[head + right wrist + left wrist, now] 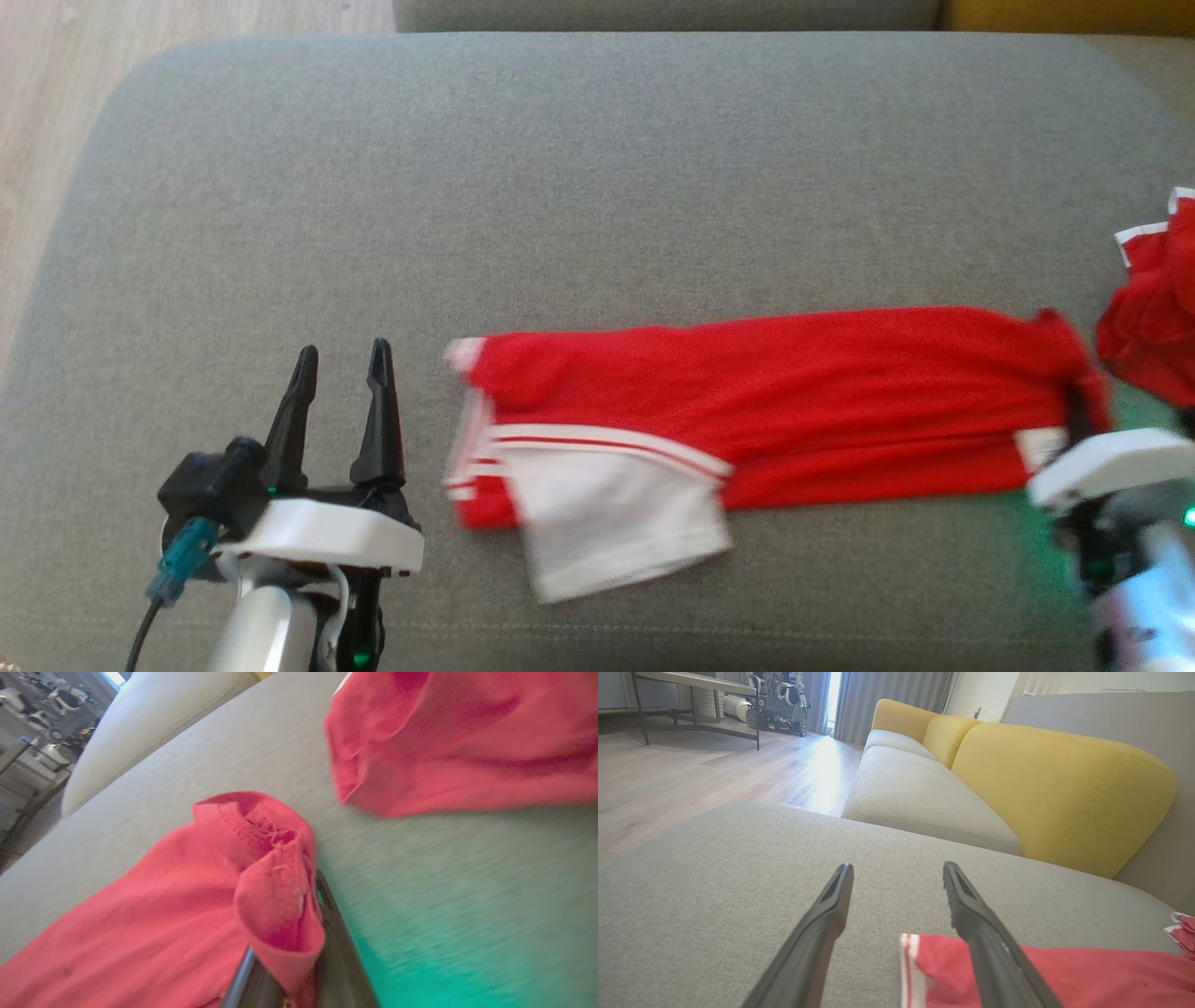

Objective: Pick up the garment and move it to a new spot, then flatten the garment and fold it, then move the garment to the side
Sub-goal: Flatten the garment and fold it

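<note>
Head view, red garment [766,401] folded long, white-striped end, left fingers [381,420] wide, right fingers [343,961] pinching its hem.

Matt red cloth garment [794,401], coarse grey woven fabric cushion [560,187]

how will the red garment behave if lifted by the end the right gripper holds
Probably floppy: the red garment bunches softly where the right gripper pinches it. It looks thin and light, so its far end would likely sag and drag over the grey cushion.
</note>
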Controlling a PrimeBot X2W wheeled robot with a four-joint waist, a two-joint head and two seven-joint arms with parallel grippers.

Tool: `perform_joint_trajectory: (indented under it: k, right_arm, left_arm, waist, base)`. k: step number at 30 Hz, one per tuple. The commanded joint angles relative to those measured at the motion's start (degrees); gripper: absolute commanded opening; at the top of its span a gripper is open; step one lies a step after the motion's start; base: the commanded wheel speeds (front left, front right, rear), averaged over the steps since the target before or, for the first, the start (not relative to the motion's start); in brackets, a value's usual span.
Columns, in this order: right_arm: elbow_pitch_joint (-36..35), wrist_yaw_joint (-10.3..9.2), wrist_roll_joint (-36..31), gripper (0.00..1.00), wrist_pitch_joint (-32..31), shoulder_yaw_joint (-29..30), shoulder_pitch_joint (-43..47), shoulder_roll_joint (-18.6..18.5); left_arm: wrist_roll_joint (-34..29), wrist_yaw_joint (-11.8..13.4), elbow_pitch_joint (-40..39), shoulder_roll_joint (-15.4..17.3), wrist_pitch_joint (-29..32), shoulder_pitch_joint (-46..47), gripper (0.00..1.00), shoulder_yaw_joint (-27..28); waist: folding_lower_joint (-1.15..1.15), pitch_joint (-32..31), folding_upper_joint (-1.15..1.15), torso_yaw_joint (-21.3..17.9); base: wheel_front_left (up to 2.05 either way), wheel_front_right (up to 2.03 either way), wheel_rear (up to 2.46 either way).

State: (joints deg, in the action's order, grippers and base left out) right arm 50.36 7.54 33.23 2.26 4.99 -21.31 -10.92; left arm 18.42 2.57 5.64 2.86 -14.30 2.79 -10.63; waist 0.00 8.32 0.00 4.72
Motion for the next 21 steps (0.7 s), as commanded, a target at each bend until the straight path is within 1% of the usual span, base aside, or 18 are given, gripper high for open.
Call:
perform_joint_trajectory:
  k: [1,6,10,12,16,21]
  right_arm:
    - [0.07,-0.05,-2.66,0.0,2.28,1.26,-2.96,-3.84]
    - [2.79,-0.05,-8.75,0.0,6.45,6.42,-6.06,-6.2]
    - [3.01,-0.05,-10.88,0.0,6.77,7.54,-7.14,-4.86]
    - [1.39,-0.05,-12.27,0.0,5.09,5.3,-6.82,-2.77]
    - [-3.22,-0.05,-10.91,0.0,2.28,3.14,-5.79,0.55]
    - [-13.15,-0.05,-7.46,0.0,-2.72,-1.48,-2.81,4.98]
  left_arm:
    - [0.55,0.13,-1.76,0.02,-0.7,2.43,1.0,1.78]
    - [0.94,0.2,-1.91,0.02,-0.7,2.14,1.0,1.82]
    - [1.14,0.34,-1.9,0.02,-0.7,2.0,1.0,1.7]
    - [1.37,0.49,-1.79,0.02,-0.7,1.59,1.0,1.69]
    - [1.66,0.58,-1.62,0.02,-0.7,0.93,1.0,1.91]
    - [1.88,0.64,-1.71,0.02,-0.7,0.26,1.0,2.06]
  waist:
    - [0.0,-0.37,0.0,-0.17]
    - [0.0,-1.23,0.0,-0.42]
    - [0.0,-1.67,0.0,-0.47]
    - [0.0,-2.42,0.0,-0.65]
    - [0.0,-3.62,0.0,-1.03]
    - [0.0,-4.6,0.0,-1.46]
  base:
    - [0.0,0.0,0.0]
    - [0.0,0.0,0.0]
    - [0.0,0.0,0.0]
    - [0.0,0.0,0.0]
    - [0.0,0.0,0.0]
    - [0.0,0.0,0.0]
